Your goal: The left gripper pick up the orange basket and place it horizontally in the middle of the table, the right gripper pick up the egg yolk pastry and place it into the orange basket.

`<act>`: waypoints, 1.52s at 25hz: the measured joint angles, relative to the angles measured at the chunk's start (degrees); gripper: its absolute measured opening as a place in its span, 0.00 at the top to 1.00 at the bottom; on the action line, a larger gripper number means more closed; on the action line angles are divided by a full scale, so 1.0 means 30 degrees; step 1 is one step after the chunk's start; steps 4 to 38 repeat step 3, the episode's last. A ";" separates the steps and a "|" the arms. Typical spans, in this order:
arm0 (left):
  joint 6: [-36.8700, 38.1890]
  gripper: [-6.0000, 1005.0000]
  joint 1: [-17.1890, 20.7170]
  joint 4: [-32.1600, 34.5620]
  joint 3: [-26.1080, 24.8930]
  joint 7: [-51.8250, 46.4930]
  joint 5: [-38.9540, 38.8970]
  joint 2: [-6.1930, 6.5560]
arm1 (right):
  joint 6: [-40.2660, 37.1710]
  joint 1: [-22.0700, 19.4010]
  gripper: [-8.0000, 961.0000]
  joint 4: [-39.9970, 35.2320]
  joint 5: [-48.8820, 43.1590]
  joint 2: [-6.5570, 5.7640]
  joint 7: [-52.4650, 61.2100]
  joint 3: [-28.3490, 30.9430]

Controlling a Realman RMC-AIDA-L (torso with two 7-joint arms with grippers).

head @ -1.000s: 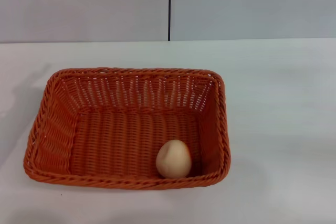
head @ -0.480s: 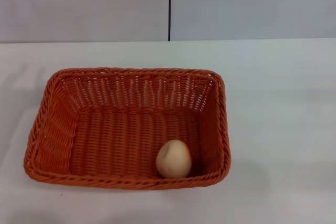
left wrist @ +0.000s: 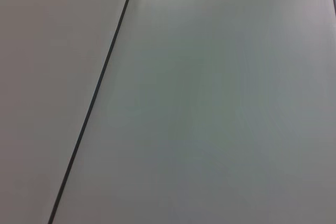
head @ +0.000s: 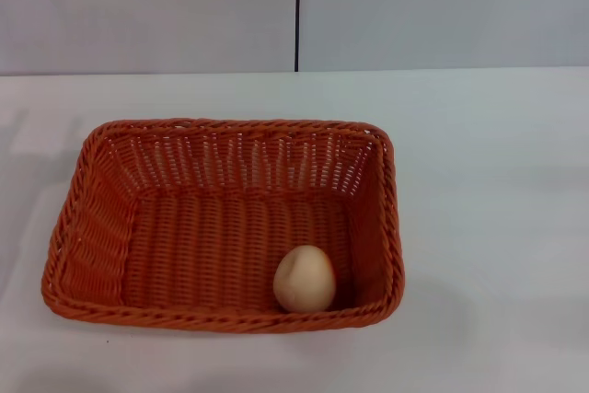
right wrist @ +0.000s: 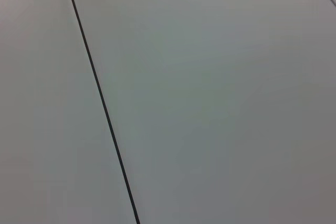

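The orange basket (head: 110, 227) lies flat on the white table (head: 488, 181), its long side running left to right, a little left of the middle in the head view. Inside it, at the near right corner of its floor, rests the egg yolk pastry (head: 305, 279), a pale beige rounded bun. Neither the left gripper nor the right gripper shows in any view. Both wrist views hold only a plain grey wall panel with a thin dark seam.
Behind the table stands a grey wall (head: 442, 6) with a vertical dark seam (head: 297, 11). Bare tabletop stretches to the right of the basket and behind it. Faint shadows lie on the table at the left edge.
The shadow on the table left of the basket has shrunk toward the left edge. The basket and the pastry have not moved.
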 joint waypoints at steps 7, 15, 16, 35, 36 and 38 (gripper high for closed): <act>0.0003 0.32 -0.0027 -0.0082 -0.0092 0.0003 0.0001 -0.0001 | 0.0000 -0.0060 0.17 0.0041 -0.0001 0.0007 -0.0004 0.0094; 0.0003 0.32 -0.0027 -0.0082 -0.0092 0.0003 0.0001 -0.0001 | 0.0000 -0.0060 0.17 0.0041 -0.0001 0.0007 -0.0004 0.0094; 0.0003 0.32 -0.0027 -0.0082 -0.0092 0.0003 0.0001 -0.0001 | 0.0000 -0.0060 0.17 0.0041 -0.0001 0.0007 -0.0004 0.0094; 0.0003 0.32 -0.0027 -0.0082 -0.0092 0.0003 0.0001 -0.0001 | 0.0000 -0.0060 0.17 0.0041 -0.0001 0.0007 -0.0004 0.0094; 0.0003 0.32 -0.0027 -0.0082 -0.0092 0.0003 0.0001 -0.0001 | 0.0000 -0.0060 0.17 0.0041 -0.0001 0.0007 -0.0004 0.0094; 0.0003 0.32 -0.0027 -0.0082 -0.0092 0.0003 0.0001 -0.0001 | 0.0000 -0.0060 0.17 0.0041 -0.0001 0.0007 -0.0004 0.0094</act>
